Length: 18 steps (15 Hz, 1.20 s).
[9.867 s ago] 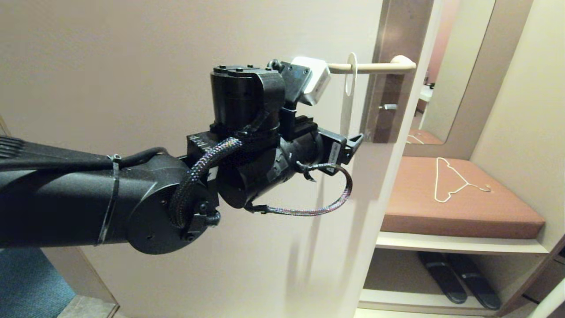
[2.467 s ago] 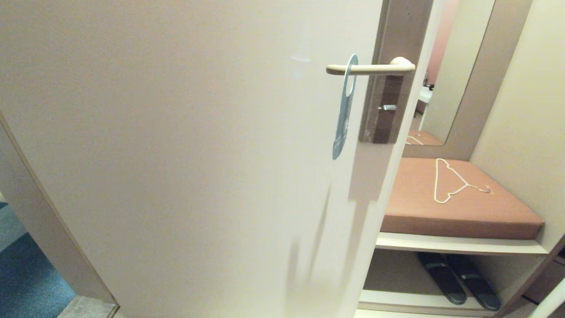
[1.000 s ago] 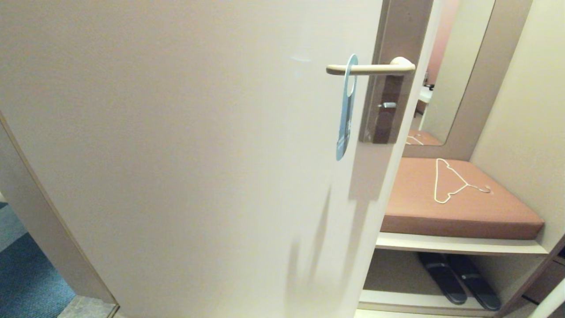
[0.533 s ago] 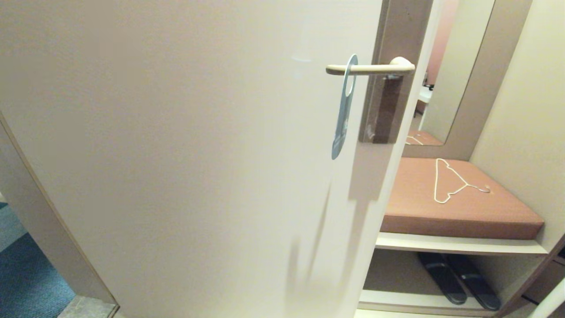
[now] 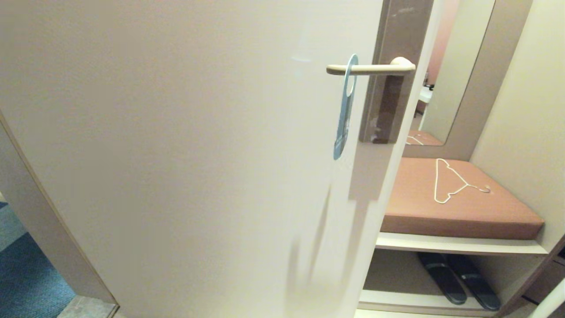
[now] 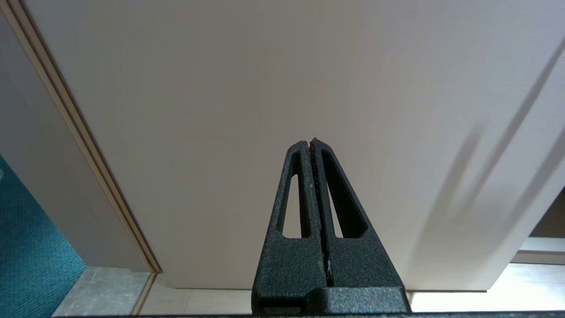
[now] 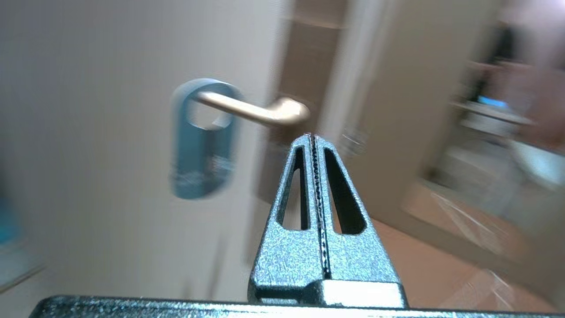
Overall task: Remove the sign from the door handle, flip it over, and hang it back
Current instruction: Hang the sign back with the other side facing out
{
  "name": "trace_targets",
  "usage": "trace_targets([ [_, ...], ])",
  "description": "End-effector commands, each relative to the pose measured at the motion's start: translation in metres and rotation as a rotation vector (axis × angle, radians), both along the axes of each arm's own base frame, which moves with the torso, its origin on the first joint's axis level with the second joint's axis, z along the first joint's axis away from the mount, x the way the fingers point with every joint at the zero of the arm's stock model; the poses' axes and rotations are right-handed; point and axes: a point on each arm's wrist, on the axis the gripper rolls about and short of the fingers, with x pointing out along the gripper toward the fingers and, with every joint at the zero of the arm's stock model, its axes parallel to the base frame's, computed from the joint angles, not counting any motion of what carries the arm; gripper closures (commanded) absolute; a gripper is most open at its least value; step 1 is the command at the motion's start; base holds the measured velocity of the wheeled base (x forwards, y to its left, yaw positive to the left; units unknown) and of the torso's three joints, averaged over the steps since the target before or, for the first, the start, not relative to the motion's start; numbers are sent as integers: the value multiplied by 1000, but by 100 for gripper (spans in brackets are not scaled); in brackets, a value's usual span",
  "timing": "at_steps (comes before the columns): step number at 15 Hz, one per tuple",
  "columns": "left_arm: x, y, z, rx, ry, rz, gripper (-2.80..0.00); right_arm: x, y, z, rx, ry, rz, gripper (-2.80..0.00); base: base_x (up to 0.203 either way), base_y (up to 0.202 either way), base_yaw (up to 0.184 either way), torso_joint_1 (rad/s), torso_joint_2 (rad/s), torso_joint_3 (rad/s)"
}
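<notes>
The sign (image 5: 344, 115) hangs by its hole on the cream door handle (image 5: 375, 68) of the pale door, light blue side showing, seen nearly edge-on in the head view. The right wrist view shows its blue face (image 7: 201, 152) on the handle (image 7: 254, 110). My right gripper (image 7: 312, 138) is shut and empty, some way back from the handle. My left gripper (image 6: 309, 142) is shut and empty, low down, facing the bare door near the floor. Neither arm shows in the head view.
The brownish-grey plate (image 5: 393, 75) lies behind the handle. Right of the door, a white wire clothes hanger (image 5: 450, 181) lies on a brown cushioned bench (image 5: 485, 212). Dark slippers (image 5: 459, 278) lie on the shelf below. Teal carpet (image 5: 31, 274) lies at the lower left.
The left arm, near the sign's white side 9.9 s ago, is gone from the head view. The sign now shows its blue side and swings slightly on the handle.
</notes>
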Motion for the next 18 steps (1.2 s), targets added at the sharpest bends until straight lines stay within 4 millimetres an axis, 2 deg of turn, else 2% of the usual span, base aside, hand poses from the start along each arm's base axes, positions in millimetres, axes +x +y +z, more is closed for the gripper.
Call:
trace_targets([
  [1,0,0,0,0,1,0,0,58,12,2,-29,90,173,0,0,0,0,0,0,0],
  [6,0,0,0,0,1,0,0,77,65,-11,-30,184,477,0,0,0,0,0,0,0],
  [7,0,0,0,0,1,0,0,87,74,-17,-32,219,501,0,0,0,0,0,0,0],
  [12,0,0,0,0,1,0,0,133,115,-39,-43,236,568,0,0,0,0,0,0,0],
  [15,0,0,0,0,1,0,0,157,144,-64,-57,283,529,0,0,0,0,0,0,0],
  [18,0,0,0,0,1,0,0,170,170,-85,-71,312,479,0,0,0,0,0,0,0],
])
